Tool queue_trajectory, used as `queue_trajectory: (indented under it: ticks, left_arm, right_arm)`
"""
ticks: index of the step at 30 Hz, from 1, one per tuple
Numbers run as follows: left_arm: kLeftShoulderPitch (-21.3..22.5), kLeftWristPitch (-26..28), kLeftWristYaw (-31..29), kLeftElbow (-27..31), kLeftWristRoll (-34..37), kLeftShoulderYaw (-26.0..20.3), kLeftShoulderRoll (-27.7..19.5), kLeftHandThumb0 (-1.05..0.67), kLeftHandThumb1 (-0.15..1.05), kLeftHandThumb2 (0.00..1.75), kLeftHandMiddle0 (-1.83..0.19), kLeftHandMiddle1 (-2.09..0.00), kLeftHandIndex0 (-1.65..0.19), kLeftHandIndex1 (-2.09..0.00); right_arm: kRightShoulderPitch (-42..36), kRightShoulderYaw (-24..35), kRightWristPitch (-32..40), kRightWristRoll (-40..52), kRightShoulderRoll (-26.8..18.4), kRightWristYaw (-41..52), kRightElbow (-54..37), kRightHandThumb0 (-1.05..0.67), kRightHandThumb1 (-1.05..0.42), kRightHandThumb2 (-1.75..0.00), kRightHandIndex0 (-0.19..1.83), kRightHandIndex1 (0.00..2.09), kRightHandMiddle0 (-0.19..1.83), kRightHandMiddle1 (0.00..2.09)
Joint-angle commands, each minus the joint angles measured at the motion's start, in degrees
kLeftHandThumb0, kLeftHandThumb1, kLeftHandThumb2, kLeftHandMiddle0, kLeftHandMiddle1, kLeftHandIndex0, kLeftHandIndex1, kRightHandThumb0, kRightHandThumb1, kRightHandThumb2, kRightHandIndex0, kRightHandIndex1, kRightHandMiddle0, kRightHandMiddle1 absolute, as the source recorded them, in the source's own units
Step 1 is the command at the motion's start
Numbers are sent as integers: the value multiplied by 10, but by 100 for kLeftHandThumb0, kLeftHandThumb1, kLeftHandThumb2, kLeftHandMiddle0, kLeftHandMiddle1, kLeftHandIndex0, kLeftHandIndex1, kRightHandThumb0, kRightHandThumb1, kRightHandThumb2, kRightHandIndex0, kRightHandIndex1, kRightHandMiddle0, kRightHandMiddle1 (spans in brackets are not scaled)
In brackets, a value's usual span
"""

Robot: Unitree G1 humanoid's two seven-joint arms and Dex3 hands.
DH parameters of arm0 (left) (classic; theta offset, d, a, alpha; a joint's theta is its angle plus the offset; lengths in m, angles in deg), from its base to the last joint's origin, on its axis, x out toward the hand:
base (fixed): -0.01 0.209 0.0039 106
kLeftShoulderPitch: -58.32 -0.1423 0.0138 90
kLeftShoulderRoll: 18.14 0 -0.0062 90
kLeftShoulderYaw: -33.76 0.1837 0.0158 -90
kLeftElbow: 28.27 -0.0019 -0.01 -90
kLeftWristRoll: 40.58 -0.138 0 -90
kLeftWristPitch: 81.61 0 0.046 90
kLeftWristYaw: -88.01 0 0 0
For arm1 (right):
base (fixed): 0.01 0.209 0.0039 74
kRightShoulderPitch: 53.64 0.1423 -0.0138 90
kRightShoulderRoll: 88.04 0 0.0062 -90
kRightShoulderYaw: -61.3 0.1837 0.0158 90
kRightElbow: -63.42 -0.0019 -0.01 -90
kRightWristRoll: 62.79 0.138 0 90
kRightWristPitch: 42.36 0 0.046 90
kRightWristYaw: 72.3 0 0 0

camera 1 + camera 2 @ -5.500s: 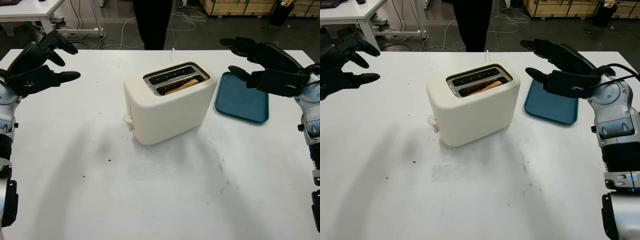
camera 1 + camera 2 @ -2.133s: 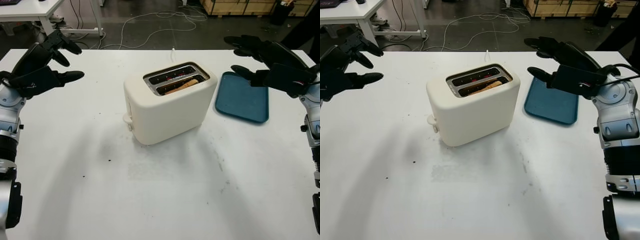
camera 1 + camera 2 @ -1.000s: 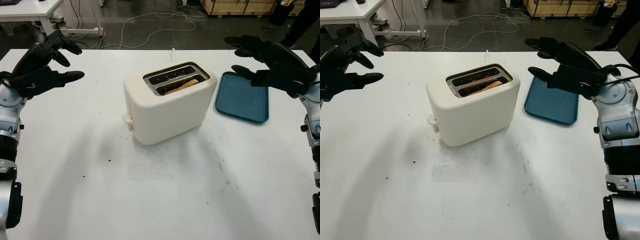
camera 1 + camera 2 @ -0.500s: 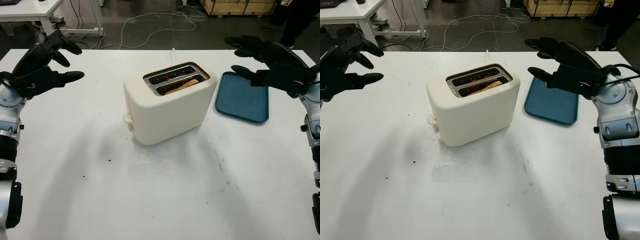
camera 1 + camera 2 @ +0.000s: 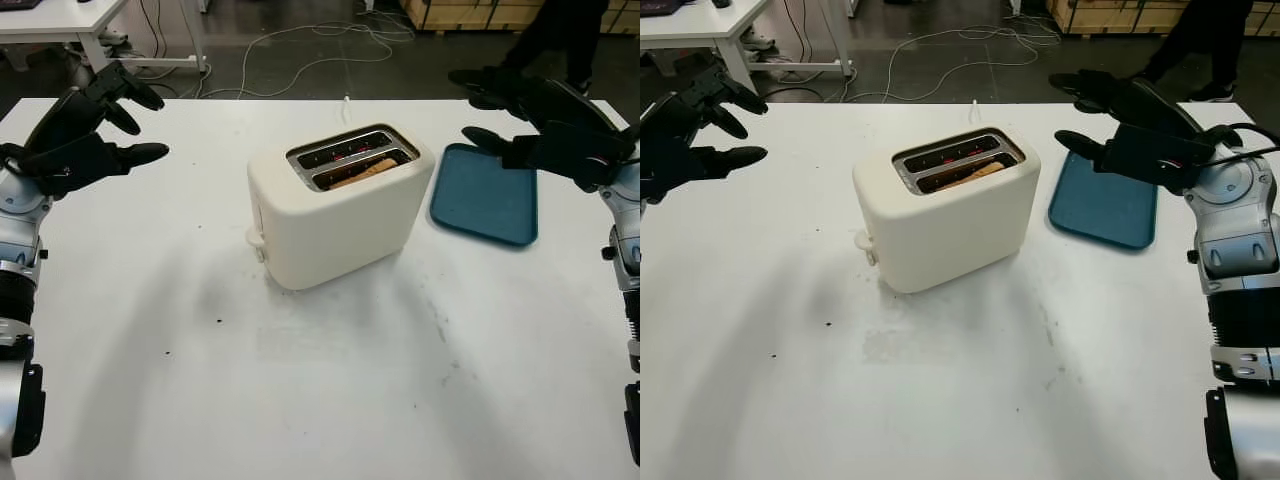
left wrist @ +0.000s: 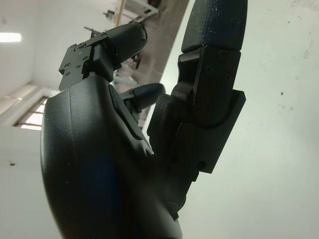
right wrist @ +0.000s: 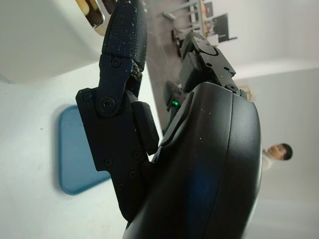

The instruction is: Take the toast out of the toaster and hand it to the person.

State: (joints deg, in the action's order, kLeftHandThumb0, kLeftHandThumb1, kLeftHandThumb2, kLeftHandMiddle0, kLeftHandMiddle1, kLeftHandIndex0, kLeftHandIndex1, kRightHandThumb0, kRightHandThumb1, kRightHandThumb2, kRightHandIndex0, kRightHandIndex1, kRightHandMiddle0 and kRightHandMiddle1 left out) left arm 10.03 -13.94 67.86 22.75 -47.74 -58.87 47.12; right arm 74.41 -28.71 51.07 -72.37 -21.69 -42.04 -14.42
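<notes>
A cream two-slot toaster (image 5: 335, 215) stands in the middle of the white table (image 5: 300, 390). A brown slice of toast (image 5: 362, 172) sits low in its nearer slot; the farther slot glows red inside. My left hand (image 5: 95, 125) hovers open above the table's far left, well away from the toaster. My right hand (image 5: 530, 120) hangs open over the far right, above the blue tray (image 5: 485, 200). A person's dark legs (image 5: 550, 35) are on the floor beyond the table's far right corner.
The toaster's white cord (image 5: 346, 105) runs off the far table edge. Cables (image 5: 300, 40) lie on the dark floor behind. A white desk (image 5: 60, 20) stands at the far left. Wooden crates (image 5: 1120, 15) line the back wall.
The person who stood behind the table's middle has walked off and now shows at the far right. Both hands have stayed in place and the toast has not moved.
</notes>
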Motion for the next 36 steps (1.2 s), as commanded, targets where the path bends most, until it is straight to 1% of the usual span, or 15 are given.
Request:
queue_trajectory:
  ticks: [1,5,8,14,17,22,25,28,36]
  left_arm:
    - [1,-3,5,4,-4,-1,-1,-105,92,28,0,-170,0,-141]
    - [1,-6,4,2,-4,-1,-1,-105,92,31,0,-168,0,-139]
    - [1,7,-2,8,4,-4,2,-105,92,27,0,-172,0,-142]
    - [-1,7,-1,10,8,-7,2,-105,92,28,0,-174,0,-146]
    - [-2,4,-2,9,5,-6,-1,-105,92,28,0,-175,0,-147]
    - [-3,8,1,11,6,-7,0,-105,92,28,0,-175,0,-147]
    - [-2,2,0,7,6,-7,0,-105,92,28,0,-174,0,-147]
    - [-3,11,-1,11,8,-8,1,-105,92,27,0,-174,0,-146]
    - [-6,17,-1,19,8,-9,1,-105,92,27,0,-175,0,-147]
  right_arm:
    - [2,5,3,3,-4,0,-7,-84,-92,-57,0,59,28,0]
    - [1,5,2,1,-5,-2,-6,-87,-92,-58,0,58,28,0]
    - [3,7,2,6,-3,-1,-4,-86,-92,-56,0,56,27,0]
    - [2,4,-3,-3,-6,-4,-8,-86,-92,-56,3,56,29,1]
    - [6,1,5,-5,-5,-2,-10,-86,-92,-58,3,56,29,1]
    - [6,3,13,-6,-3,-6,-16,-84,-92,-56,4,57,30,2]
    - [8,5,22,-6,-2,-8,-20,-84,-92,-55,3,57,30,1]
    - [9,12,23,7,3,-7,-16,-82,-92,-52,2,56,29,1]
    - [2,6,15,1,-5,1,-19,-84,-92,-54,4,56,30,1]
